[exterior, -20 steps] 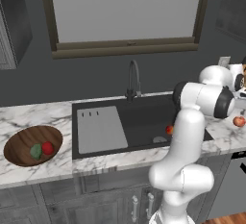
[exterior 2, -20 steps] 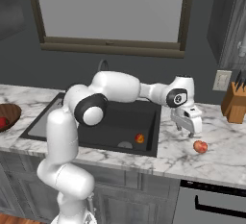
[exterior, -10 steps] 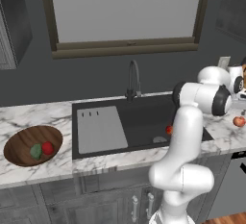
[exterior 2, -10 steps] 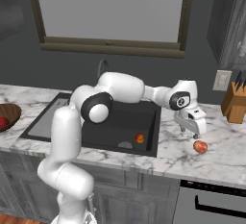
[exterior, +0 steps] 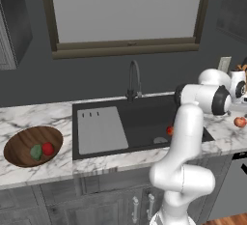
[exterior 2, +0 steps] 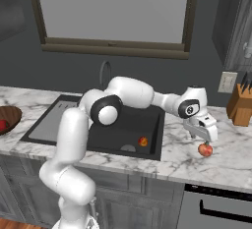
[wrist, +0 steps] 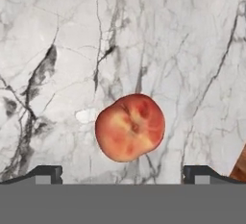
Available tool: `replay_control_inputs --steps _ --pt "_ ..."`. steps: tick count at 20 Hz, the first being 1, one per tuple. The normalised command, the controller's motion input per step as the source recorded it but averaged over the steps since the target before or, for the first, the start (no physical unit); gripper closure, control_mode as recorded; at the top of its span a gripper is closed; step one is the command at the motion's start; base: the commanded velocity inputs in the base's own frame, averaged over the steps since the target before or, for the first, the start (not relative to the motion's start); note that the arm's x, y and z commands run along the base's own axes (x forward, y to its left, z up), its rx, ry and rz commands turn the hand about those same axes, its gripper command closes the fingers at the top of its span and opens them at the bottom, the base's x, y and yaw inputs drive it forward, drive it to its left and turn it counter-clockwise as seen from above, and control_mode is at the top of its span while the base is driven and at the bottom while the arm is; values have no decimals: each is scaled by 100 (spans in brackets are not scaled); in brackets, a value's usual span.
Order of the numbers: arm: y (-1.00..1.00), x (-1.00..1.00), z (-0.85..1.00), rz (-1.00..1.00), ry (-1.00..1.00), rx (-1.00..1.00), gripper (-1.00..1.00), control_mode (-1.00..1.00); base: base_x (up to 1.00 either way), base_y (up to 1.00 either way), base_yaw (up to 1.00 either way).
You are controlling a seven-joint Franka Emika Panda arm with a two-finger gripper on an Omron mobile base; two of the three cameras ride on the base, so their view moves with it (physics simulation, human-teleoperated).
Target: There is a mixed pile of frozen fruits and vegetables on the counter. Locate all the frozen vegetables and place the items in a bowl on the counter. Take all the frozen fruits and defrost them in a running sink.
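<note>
A pinkish-red peach (wrist: pixel 129 127), one of the frozen fruits, lies on the white marble counter (exterior 2: pixel 177 161) to the right of the sink (exterior 2: pixel 113 129). My gripper (exterior 2: pixel 203 136) hangs open just above it, pointing down. In the hand view the two fingertips (wrist: pixel 45 174) stand wide apart on either side of the peach, without touching it. An orange fruit (exterior 2: pixel 142 141) lies inside the black sink (exterior: pixel 140 120). Far to the left, the wooden bowl (exterior: pixel 19 147) holds a dark green lump (exterior: pixel 36 151) and a bright red round item (exterior: pixel 47 148).
A wooden knife block (exterior 2: pixel 239 107) stands on the counter behind and to the right of the peach, below a wall outlet (exterior 2: pixel 226 81). The dark curved faucet (exterior: pixel 134 77) rises behind the sink. A pale ribbed panel (exterior: pixel 101 130) covers the sink's left part.
The hand has swung a little to the right and come down, so it now hangs right over the peach. Its jaws stayed open. The fruits have not moved.
</note>
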Motion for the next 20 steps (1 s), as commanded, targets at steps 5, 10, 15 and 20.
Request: replay_control_inputs --steps 5,10,15,20 --pt "-14 23 -17 0 2 0 -100 -100 0 0 0" --pt "-16 3 -15 0 3 1 -100 -100 0 0 0" --pt "-19 -29 -6 -2 4 1 -100 -100 0 0 0" --pt "0 -22 -4 -4 7 0 -100 -100 0 0 0"
